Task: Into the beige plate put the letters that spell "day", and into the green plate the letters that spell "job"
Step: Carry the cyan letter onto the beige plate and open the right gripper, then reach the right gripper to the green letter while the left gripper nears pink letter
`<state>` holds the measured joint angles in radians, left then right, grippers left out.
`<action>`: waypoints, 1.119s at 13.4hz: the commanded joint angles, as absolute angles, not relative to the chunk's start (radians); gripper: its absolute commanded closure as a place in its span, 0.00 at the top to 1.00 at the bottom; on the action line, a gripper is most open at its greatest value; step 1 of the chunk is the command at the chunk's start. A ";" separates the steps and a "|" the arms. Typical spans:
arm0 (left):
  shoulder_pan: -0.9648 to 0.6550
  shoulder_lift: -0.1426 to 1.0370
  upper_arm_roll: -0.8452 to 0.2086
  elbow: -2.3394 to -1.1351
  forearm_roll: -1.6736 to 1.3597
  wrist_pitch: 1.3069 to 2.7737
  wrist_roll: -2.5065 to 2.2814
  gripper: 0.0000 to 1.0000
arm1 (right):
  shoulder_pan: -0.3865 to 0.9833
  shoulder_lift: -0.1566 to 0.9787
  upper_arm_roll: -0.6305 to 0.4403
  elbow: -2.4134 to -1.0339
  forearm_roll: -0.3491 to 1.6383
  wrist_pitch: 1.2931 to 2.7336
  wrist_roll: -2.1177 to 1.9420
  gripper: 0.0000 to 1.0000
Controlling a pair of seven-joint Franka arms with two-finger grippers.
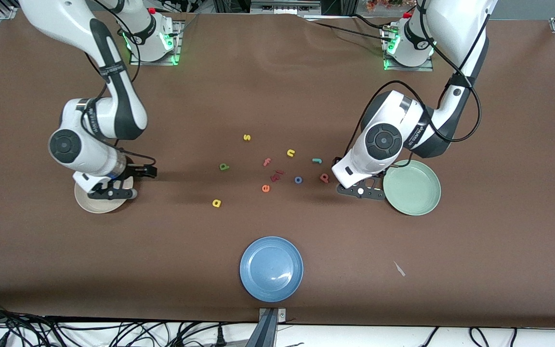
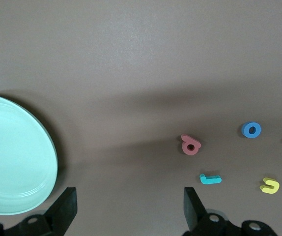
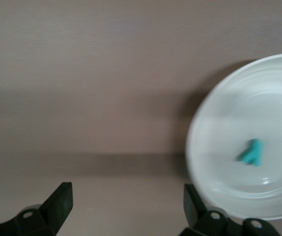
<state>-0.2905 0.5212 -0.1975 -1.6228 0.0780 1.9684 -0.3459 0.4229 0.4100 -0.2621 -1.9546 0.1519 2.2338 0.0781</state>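
Observation:
The beige plate lies at the right arm's end of the table, and my right gripper hangs open over its edge. In the right wrist view the teal y lies alone in that plate, apart from the empty right gripper. Green d and yellow a lie on the table. The green plate is empty. My left gripper stands open beside it, over bare table. Close by lie the pink-red b, blue o and teal j.
A blue plate sits near the front edge. Among the loose letters in the middle are a yellow s, yellow n, pink f, orange e and a dark red piece.

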 commanded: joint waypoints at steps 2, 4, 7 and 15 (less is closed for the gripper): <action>-0.295 0.511 -0.193 -1.637 0.086 1.983 -0.357 0.96 | 0.425 0.385 -0.148 -1.939 0.156 2.210 0.286 1.00; -0.295 0.511 -0.193 -1.637 0.086 1.983 -0.357 0.96 | 0.463 0.390 -0.126 -1.927 0.147 2.214 0.356 1.00; -0.295 0.509 -0.193 -1.637 0.086 1.983 -0.357 0.96 | 0.558 0.419 -0.126 -1.918 0.146 2.259 0.435 1.00; -0.295 0.509 -0.193 -1.637 0.086 1.983 -0.359 0.96 | 0.663 0.531 -0.124 -1.898 0.144 2.405 0.543 1.00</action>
